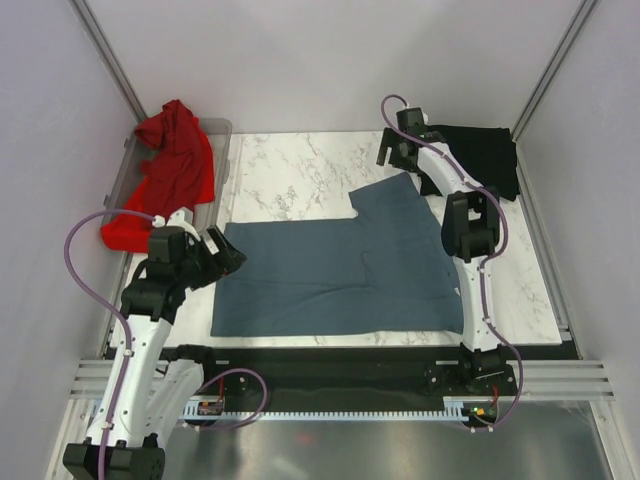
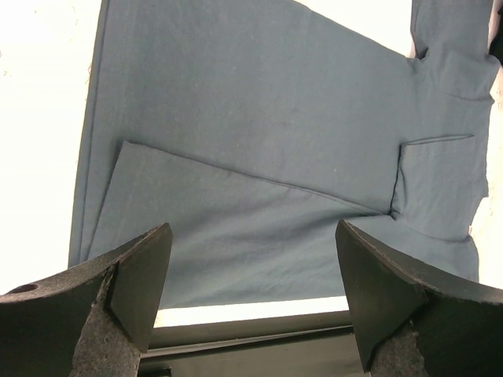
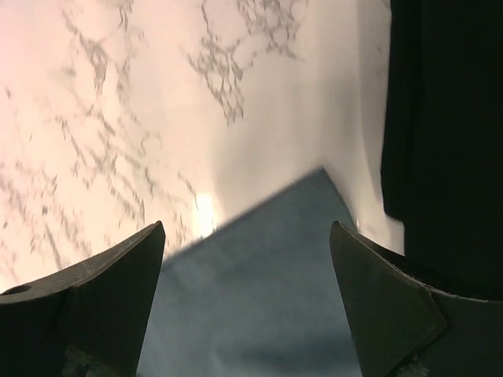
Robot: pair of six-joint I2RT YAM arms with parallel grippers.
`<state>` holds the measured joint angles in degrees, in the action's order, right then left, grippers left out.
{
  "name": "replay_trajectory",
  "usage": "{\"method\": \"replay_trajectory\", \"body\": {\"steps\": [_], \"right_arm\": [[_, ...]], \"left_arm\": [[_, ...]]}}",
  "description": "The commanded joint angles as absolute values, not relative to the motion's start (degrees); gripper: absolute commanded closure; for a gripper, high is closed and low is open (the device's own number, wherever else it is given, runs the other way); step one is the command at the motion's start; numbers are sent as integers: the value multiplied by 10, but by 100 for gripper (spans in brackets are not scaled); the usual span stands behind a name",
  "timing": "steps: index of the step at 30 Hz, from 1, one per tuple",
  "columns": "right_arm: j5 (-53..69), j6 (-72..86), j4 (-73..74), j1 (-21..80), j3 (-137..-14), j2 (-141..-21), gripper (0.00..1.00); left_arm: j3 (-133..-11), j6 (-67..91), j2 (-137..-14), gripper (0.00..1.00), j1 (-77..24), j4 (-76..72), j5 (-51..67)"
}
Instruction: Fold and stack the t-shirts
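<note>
Gaping alike, left gripper (image 2: 251,228) views the blue-grey shirt (image 2: 259,102) with a folded flap, right gripper (image 3: 245,226) its corner.

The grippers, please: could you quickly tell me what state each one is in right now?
Left gripper: open, holding nothing.
Right gripper: open, holding nothing.

Blue-grey shirt (image 1: 340,275), slate, plain; red shirt (image 1: 172,165), bright, plain; black shirt (image 1: 488,155), plain; worktop (image 1: 290,180) white marble pattern, grey veining; cables (image 1: 68,245) purple; walls (image 1: 50,120) pale grey-lilac.
</note>
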<state>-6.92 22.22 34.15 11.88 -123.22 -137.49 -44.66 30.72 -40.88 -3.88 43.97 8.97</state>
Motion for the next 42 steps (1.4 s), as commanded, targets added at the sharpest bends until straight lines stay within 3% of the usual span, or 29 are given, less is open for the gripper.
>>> {"method": "replay_trajectory", "body": {"steps": [1, 11, 13, 17, 19, 20, 23, 24, 25, 30, 39, 42], "right_arm": [[-106, 208, 335, 120, -1312, -1429, 7], [-178, 185, 302, 120, -1291, -1461, 11], [-174, 184, 299, 120, -1276, -1458, 15], [-154, 194, 287, 120, -1239, -1444, 34], [-140, 197, 278, 121, -1227, -1439, 50], [-136, 199, 277, 122, -1222, -1436, 65], [-121, 201, 277, 124, -1220, -1433, 84], [-119, 200, 277, 124, -1221, -1430, 96], [-117, 200, 276, 125, -1221, -1427, 100], [-105, 208, 281, 126, -1175, -1354, 100], [-77, 237, 221, 129, -914, -1089, 100], [-91, 253, 216, 114, -839, -1018, 100]], "left_arm": [[-447, 283, -397, 8, -38, 417, 91], [-444, 284, -400, 9, -38, 415, 94], [-444, 286, -397, 9, -38, 414, 93], [-443, 287, -396, 9, -38, 414, 91], [-443, 287, -399, 9, -38, 414, 91], [-442, 286, -396, 9, -38, 414, 92], [-442, 286, -396, 9, -38, 413, 91], [-443, 286, -399, 9, -38, 413, 91], [-442, 286, -402, 9, -38, 413, 91], [-452, 271, -450, 9, -38, 386, 69], [-624, 284, -791, 12, -37, 351, -9], [-700, 290, -890, 20, -37, 355, 25]]}}
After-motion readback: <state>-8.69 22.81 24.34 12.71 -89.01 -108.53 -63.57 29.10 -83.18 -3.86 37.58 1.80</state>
